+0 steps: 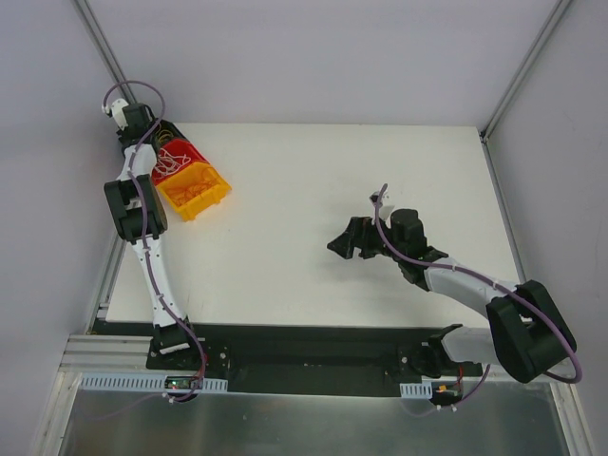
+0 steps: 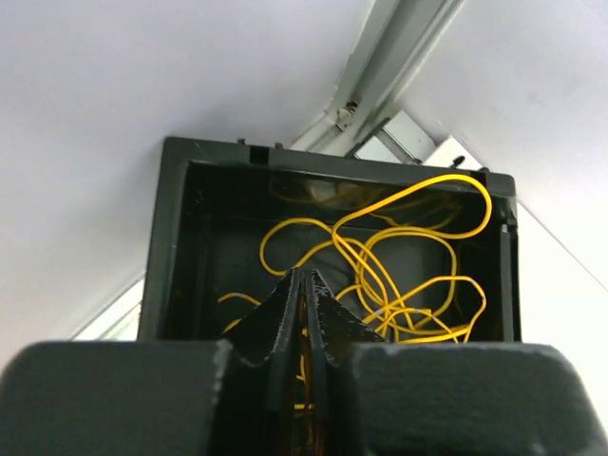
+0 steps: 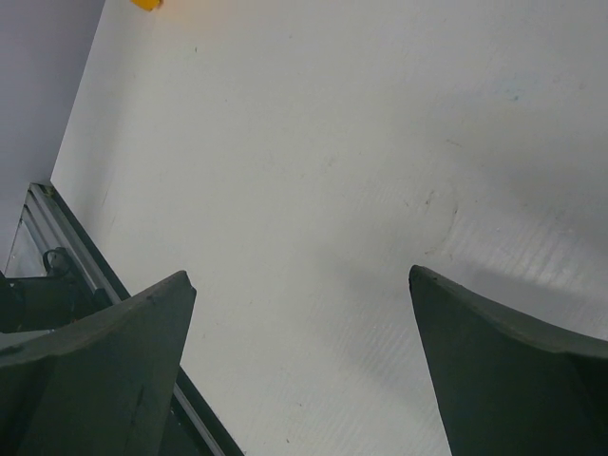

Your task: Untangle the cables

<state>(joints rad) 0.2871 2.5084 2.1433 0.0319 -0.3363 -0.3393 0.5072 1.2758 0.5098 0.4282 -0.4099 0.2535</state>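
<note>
Grey walls close round a white table [image 1: 313, 190], with two arms bolted at its near edge. At the far left corner the left gripper [image 2: 302, 285] hangs just over a black bin [image 2: 169, 237]. Its two fingers are pressed together. Yellow shows low in the slit between them, but whether a strand is pinched there cannot be told. Inside that bin lies a tangle of thin yellow cables [image 2: 394, 309], looping over one another and too knotted to count. One wide loop rises toward the bin's far right corner.

Just to the right, the top view shows two more bins touching each other. A red bin [image 1: 190, 149] holds pale looping strands [image 1: 169, 163]. A yellow bin [image 1: 217, 197] nearer the arms holds orange strands [image 1: 193, 189]. That makes three bins in all.

Well apart from them, right of the table's middle, the right gripper [image 3: 299, 275] hovers over bare white surface. Its two fingers [image 3: 114, 351] are spread wide, with nothing between them.
</note>
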